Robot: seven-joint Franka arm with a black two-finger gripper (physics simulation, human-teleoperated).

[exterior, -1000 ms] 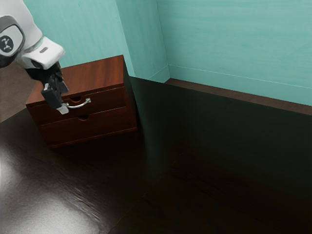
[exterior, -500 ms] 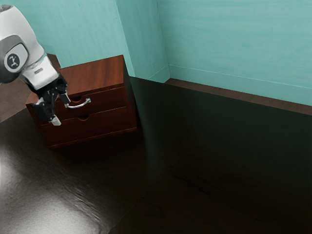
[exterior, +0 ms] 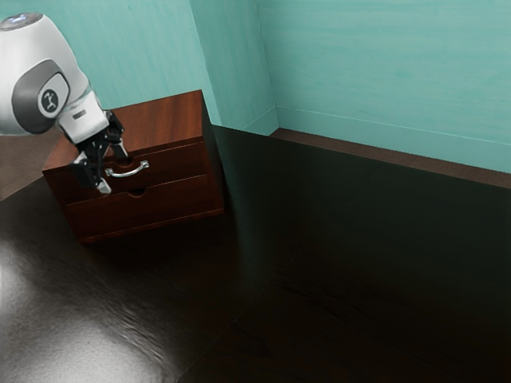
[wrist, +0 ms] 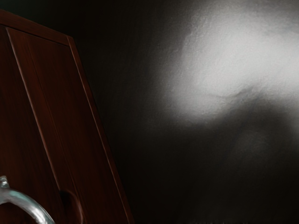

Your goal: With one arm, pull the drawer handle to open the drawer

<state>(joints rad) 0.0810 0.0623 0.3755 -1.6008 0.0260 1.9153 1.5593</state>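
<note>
Exterior view: I'm hovering my gripper (exterior: 94,177), released, just beside the drawer handle (exterior: 129,170), toward the drawer front's (exterior: 177,159) edge on the exterior view's left.

The drawer (exterior: 172,159) is the upper of two in a small reddish-brown wooden cabinet (exterior: 164,116). Its face sits flush with the cabinet's front, shut. The handle (exterior: 132,170) is a curved silver bar that lies roughly level near the middle of the cabinet's front. It bows outward just beneath a rounded notch in the drawer's top edge.
</note>
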